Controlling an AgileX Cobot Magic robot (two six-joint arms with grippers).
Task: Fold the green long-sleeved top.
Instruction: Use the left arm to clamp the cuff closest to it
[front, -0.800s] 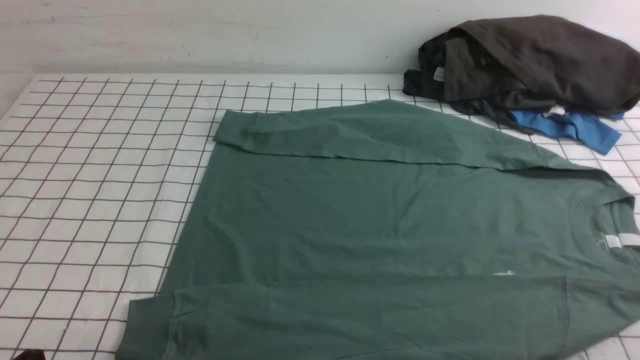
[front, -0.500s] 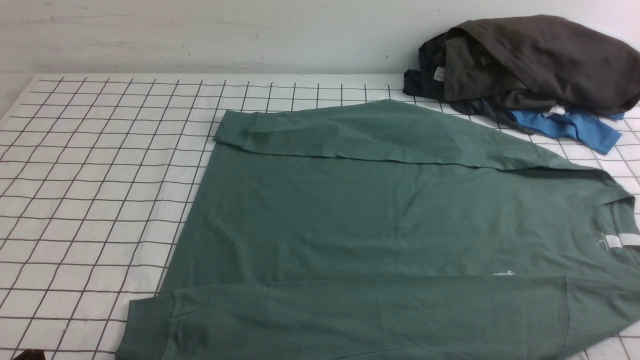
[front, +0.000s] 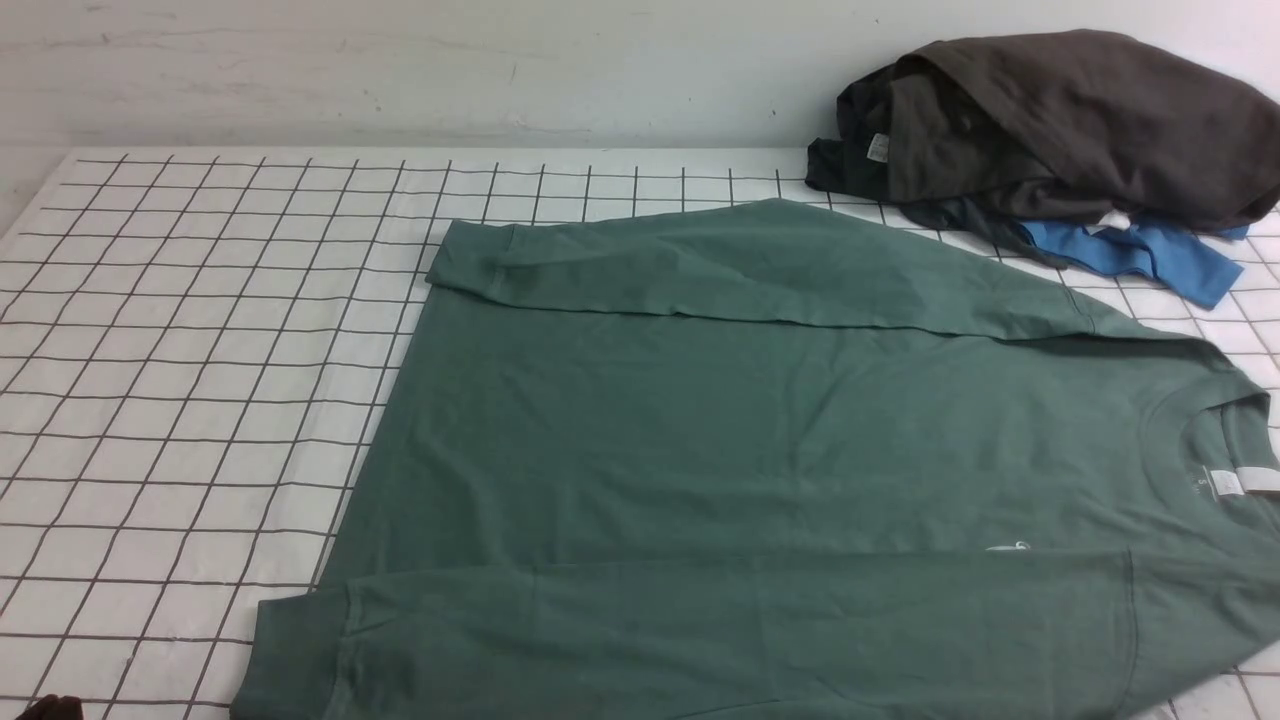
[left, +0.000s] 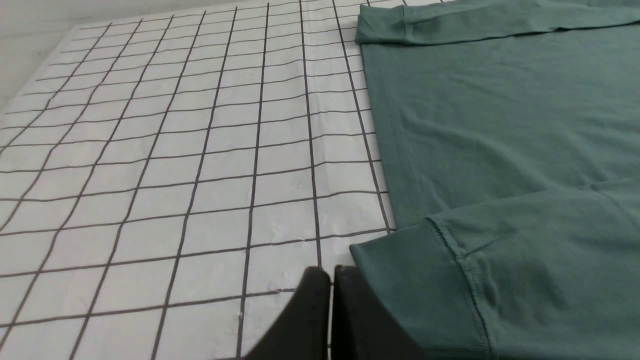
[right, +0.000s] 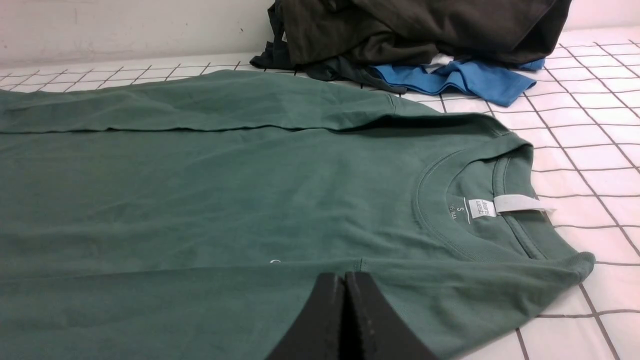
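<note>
The green long-sleeved top (front: 760, 450) lies flat on the gridded table, neck to the right, hem to the left. Both sleeves are folded in over the body, one along the far edge (front: 720, 270), one along the near edge (front: 700, 630). The white neck label (right: 520, 204) shows at the collar. My left gripper (left: 331, 272) is shut and empty, just beside the ribbed cuff (left: 425, 285) of the near sleeve. My right gripper (right: 345, 277) is shut and empty, above the near sleeve by the shoulder seam. Neither gripper shows clearly in the front view.
A heap of dark grey-brown garments (front: 1060, 120) with a bright blue garment (front: 1140, 255) under it sits at the back right corner. The white gridded cloth (front: 200, 350) covers the table; a wall stands behind.
A dark shape at the bottom left corner of the front view has barely moved. The top has not moved.
</note>
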